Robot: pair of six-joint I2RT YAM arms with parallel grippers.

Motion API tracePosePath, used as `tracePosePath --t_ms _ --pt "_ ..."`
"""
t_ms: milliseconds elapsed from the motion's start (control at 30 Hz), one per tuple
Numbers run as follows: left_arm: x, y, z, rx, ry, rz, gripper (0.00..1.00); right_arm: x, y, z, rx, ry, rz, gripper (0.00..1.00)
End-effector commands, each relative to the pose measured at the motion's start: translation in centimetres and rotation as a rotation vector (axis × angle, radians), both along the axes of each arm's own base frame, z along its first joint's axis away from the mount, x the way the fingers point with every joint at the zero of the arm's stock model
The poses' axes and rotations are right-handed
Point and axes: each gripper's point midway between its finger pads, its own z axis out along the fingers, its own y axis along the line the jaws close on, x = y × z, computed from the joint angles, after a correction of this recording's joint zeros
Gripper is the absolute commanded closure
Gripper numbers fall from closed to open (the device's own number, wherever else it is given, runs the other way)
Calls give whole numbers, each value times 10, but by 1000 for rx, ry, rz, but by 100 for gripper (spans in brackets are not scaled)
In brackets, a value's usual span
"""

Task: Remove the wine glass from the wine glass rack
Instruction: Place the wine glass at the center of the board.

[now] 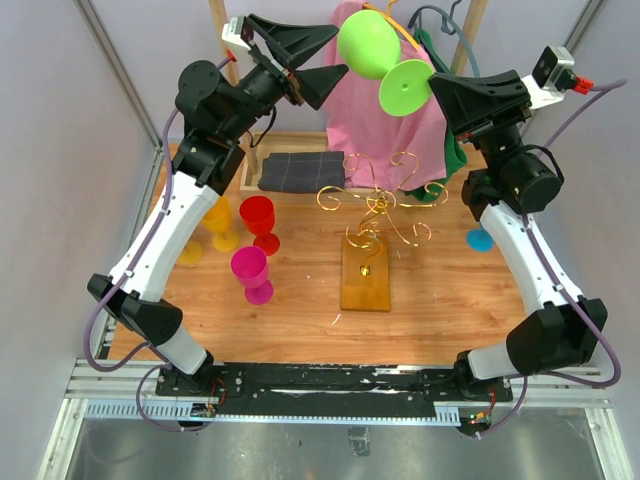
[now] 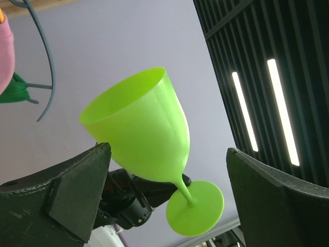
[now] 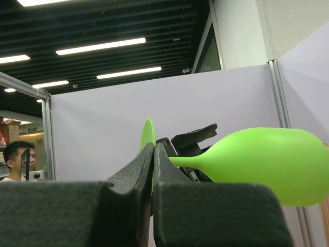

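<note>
Wine glass (image 1: 368, 42), lime green, clear of the rack and up in the air over the far middle of the table (image 1: 440, 310), tipped nearly on its side, bowl toward the left, round foot toward the right. Honey-brown wooden table top well below it.

Behind the glass, a pink cloth (image 1: 385, 130) hanging from a clothes hanger on a wooden frame, with a bit of green cloth (image 1: 455, 150) at its right edge.

Left arm (image 1: 165, 235) and right arm (image 1: 520, 250) both raised from the near edge and bent inward toward the glass.

Wine glass rack (image 1: 366, 280) upright at mid-table: gold wire curls on an oblong wooden block, below the held glass and nearer the arm bases.

Dark folded cloth (image 1: 300, 171) flat in a wooden tray, just beyond and left of the rack.

Right gripper (image 3: 153, 154) pressed together on the thin foot of the wine glass, rim of the foot pinched between the two fingers, stem and bowl sticking out sideways past them.

Left gripper (image 2: 168, 150) with jaws spread wide and gripping nothing, bowl of the glass just past the fingertips. Contact with the bowl impossible to tell.

On the left part of the table, four more stemmed glasses close together: red glass (image 1: 259, 218), two yellow glasses (image 1: 218, 218) to its left, magenta glass (image 1: 250, 268) nearest the bases.

Small blue piece (image 1: 480, 240) on the table just beside the right arm, mostly hidden.
</note>
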Motion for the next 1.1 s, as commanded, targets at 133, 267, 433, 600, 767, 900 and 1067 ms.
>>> tracePosePath --t_ms 133,267,433,600,767,900,1067 --pt "2 -4 -9 -1 53 -8 1 -26 6 12 14 -155 -14 99" --pt "3 -8 -12 4 59 -16 1 -24 13 9 7 -160 1 99" --pt "4 -10 -12 2 65 -21 1 -21 20 6 -4 -157 18 99" --pt "4 -9 -9 -6 59 -19 1 -15 27 -3 -13 -139 33 99" --pt "6 -9 -10 -5 67 -12 1 -16 37 -6 -19 -143 64 99" --pt "9 -10 -13 -2 73 -10 1 -24 43 -6 -37 -161 88 99" --pt "12 -12 -16 0 81 -6 1 -29 42 -11 -49 -156 90 99"
